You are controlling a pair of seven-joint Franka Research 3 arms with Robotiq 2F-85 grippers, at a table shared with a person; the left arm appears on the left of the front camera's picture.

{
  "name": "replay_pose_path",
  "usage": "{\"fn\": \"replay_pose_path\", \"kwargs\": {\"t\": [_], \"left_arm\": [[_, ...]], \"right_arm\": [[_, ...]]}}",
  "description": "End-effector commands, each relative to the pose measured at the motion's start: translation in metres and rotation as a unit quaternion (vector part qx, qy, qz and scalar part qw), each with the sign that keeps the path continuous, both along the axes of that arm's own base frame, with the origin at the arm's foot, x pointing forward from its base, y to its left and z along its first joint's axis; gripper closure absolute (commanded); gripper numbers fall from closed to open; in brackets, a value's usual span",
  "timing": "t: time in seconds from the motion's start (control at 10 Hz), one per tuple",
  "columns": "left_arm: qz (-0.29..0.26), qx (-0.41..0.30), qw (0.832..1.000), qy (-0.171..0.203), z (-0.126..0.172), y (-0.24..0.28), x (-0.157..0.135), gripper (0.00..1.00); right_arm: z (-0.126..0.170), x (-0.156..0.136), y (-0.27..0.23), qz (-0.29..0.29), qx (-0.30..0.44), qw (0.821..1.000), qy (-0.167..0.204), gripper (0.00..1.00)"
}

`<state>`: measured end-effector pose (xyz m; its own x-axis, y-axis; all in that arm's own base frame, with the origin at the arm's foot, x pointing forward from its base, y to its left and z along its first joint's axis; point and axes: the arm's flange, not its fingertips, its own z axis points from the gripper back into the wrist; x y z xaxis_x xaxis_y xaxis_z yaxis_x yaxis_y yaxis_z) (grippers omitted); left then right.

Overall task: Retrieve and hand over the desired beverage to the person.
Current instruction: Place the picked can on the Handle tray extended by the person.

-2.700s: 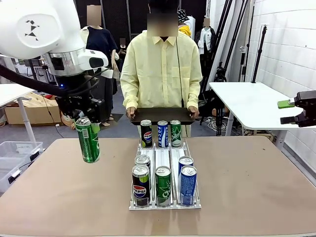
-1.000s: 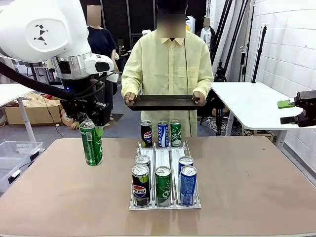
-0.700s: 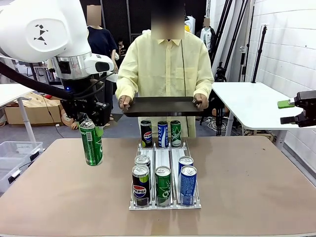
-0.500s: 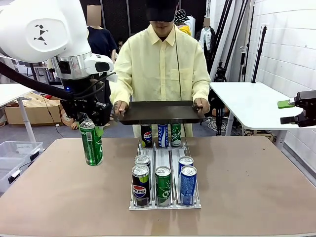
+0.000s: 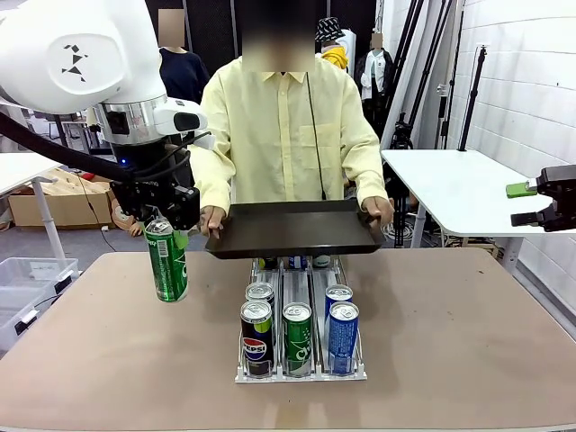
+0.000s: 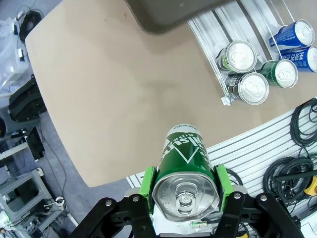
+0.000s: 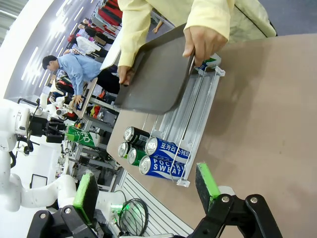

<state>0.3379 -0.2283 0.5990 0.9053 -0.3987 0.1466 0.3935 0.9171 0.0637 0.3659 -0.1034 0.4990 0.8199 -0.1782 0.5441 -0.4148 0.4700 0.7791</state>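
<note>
The left gripper [image 5: 164, 225] is clamping a green can [image 5: 168, 265] upright above the table's [image 5: 108, 360] left side. The person [image 5: 283, 126] is holding a dark tray [image 5: 292, 229] over the far end of the rack [image 5: 301, 374], which is carrying five cans at its near end. The right gripper [image 5: 521, 204] is hanging spread wide and empty at far right.

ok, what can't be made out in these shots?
- Front view: back-row cans mostly hidden behind the tray; labels unreadable.
- Left wrist view: tray cut off by the top edge.
- Right wrist view: green can in the left jaws is far off, print too small to read.
</note>
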Motion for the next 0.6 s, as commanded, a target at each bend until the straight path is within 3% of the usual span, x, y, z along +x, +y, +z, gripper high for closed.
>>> {"fn": "replay_pose_path", "kwargs": {"t": [0.0,0.4,0.5], "left_arm": [[0.005,-0.003,1.000,-0.002,0.008,0.000,0.002,1.00],[0.000,0.000,1.000,0.000,0.000,0.000,0.000,1.00],[-0.002,-0.020,1.000,-0.014,0.009,-0.003,0.014,1.00]], "right_arm": [[0.000,0.000,0.000,0.000,0.002,1.000,-0.001,0.00],[0.000,0.000,0.000,0.000,0.002,1.000,-0.001,0.00],[0.000,0.000,0.000,0.000,0.002,1.000,-0.001,0.00]]}}
